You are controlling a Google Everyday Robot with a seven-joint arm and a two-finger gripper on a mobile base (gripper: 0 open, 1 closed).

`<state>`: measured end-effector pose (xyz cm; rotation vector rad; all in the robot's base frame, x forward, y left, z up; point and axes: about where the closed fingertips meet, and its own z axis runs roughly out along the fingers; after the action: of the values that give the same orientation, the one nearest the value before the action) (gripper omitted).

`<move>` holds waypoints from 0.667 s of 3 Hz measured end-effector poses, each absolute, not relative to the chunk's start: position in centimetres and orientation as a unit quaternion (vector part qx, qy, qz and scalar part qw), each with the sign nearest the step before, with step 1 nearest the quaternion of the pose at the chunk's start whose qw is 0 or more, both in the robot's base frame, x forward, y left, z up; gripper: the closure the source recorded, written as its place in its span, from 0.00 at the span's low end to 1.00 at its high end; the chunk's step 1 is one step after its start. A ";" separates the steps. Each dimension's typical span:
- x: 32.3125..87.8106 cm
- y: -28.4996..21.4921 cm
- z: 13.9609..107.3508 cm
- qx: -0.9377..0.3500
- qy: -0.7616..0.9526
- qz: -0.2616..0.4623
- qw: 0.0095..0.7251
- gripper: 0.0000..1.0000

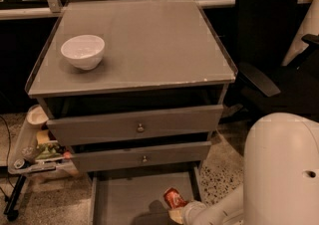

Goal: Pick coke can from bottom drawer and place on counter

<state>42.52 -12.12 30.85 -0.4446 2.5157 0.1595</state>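
Down in the open bottom drawer (124, 201), the coke can (173, 197) sits tilted near the right side, and our gripper (175, 214) is right against its lower end (whether it has hold of the can we cannot tell). Up on the counter (149, 45) we see a white bowl (82, 51).

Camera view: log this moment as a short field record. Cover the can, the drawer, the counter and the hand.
coke can: inside the bottom drawer, right side, tilted
bottom drawer: pulled open, grey floor showing
counter: white bowl stands on its left part; can not yet there
hand: low in the drawer, right against the can's near side; whether it has a grasp cannot be told
arm: reaches in from the lower right
task stage: can not yet lifted out
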 end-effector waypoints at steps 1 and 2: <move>42.8 -11.8 33.3 -0.165 0.940 0.060 0.293 1.00; 43.3 -11.1 37.9 -0.178 0.937 0.042 0.298 1.00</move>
<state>43.30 -11.12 37.90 -0.4740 2.4888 0.1103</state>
